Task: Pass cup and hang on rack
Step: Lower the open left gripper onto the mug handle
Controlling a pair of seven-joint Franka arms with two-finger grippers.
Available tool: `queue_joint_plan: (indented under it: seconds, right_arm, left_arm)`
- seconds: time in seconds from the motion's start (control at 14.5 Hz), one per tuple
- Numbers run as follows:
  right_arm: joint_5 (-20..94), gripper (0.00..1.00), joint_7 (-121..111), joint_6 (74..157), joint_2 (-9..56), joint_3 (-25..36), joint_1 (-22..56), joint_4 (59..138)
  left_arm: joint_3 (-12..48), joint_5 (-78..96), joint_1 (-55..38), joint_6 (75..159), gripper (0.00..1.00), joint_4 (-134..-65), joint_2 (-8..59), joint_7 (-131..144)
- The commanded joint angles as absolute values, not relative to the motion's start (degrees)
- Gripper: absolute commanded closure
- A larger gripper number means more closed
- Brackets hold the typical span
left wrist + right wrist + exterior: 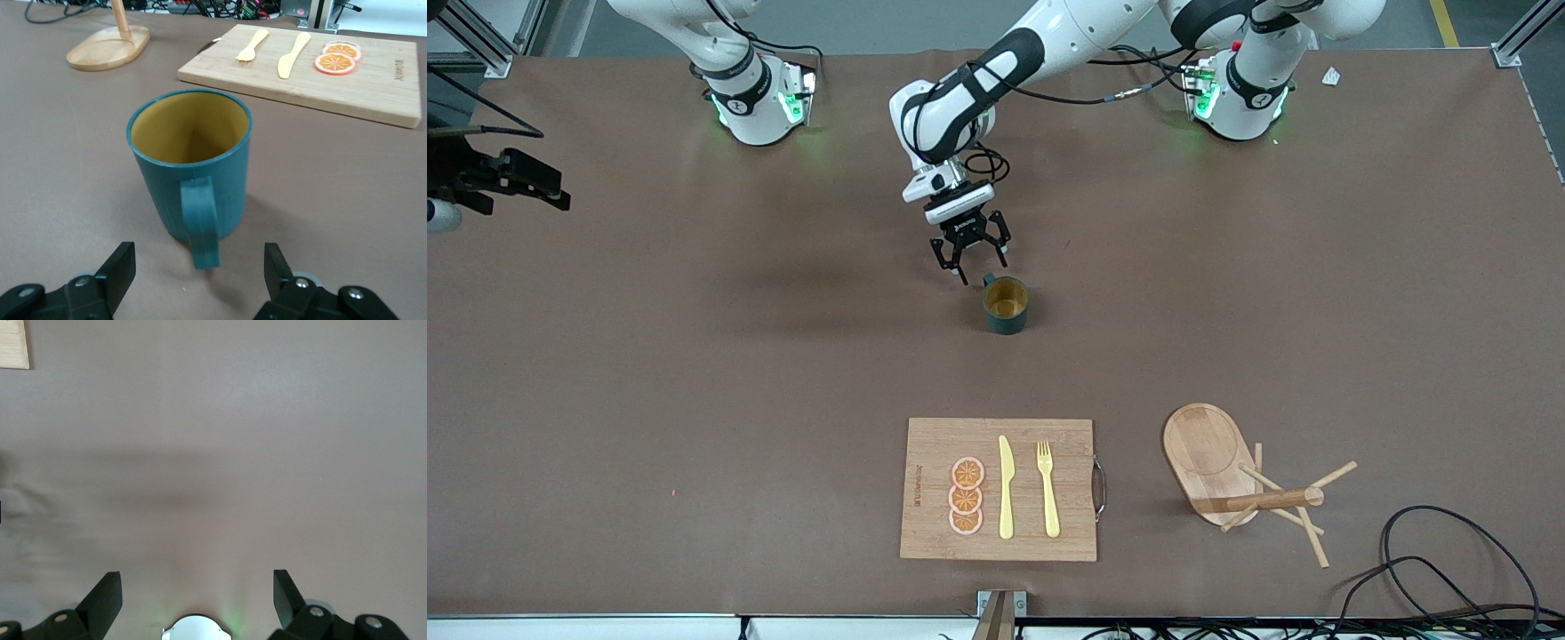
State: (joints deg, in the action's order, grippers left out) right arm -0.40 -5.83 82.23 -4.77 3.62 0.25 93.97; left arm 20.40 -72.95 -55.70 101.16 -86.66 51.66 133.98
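Observation:
The dark teal cup point(1006, 305) stands upright on the brown table near its middle, yellowish inside, and also shows in the left wrist view point(190, 160). Its handle point(200, 227) points at my left gripper point(969, 258). That gripper is low beside the cup, open and empty, and its fingers point(120, 267) stand apart just short of the handle. The wooden rack point(1214, 458) stands upright at the front, toward the left arm's end, and its base shows in the left wrist view point(107, 50). My right gripper point(197, 577) is open and empty, held high over bare table by its own base, moving.
A bamboo cutting board point(925, 533) lies near the front edge with a yellow knife point(1006, 489), a yellow fork point(1048, 489) and orange slices point(966, 496) on it. Black cables point(1449, 569) lie by the rack. My dark right gripper juts in at the right arm's end.

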Motion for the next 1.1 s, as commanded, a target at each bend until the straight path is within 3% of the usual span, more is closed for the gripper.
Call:
queue_joint_plan:
  seconds: [0.0, 0.28, 0.48, 0.69, 1.03]
  right_arm:
    - [0.5, 0.0, -5.2, 81.0, -7.4, 3.2, -1.1, 94.8]
    - [0.6, 0.0, -5.4, 79.5, -9.1, 3.1, -1.7, 94.1]
    - [0.6, 0.0, -4.8, 79.5, -8.2, 2.6, -1.8, 90.7]
    - [0.9, 0.0, -4.9, 78.8, -5.6, 2.5, -2.0, 87.4]
    - [3.5, 0.0, -4.9, 76.4, -2.2, 2.7, -1.9, 83.0]
  left_arm:
    - [19.3, -75.1, -56.4, 98.8, 0.18, -86.7, 52.1, 134.6]
    - [18.1, -76.2, -56.3, 98.5, 0.24, -86.2, 52.3, 134.6]
    - [18.0, -75.9, -56.2, 98.5, 0.42, -86.3, 52.3, 134.8]
    - [17.2, -75.9, -56.1, 98.5, 0.44, -86.0, 52.4, 134.7]
    - [17.0, -75.8, -56.0, 98.5, 0.75, -85.8, 52.9, 134.4]
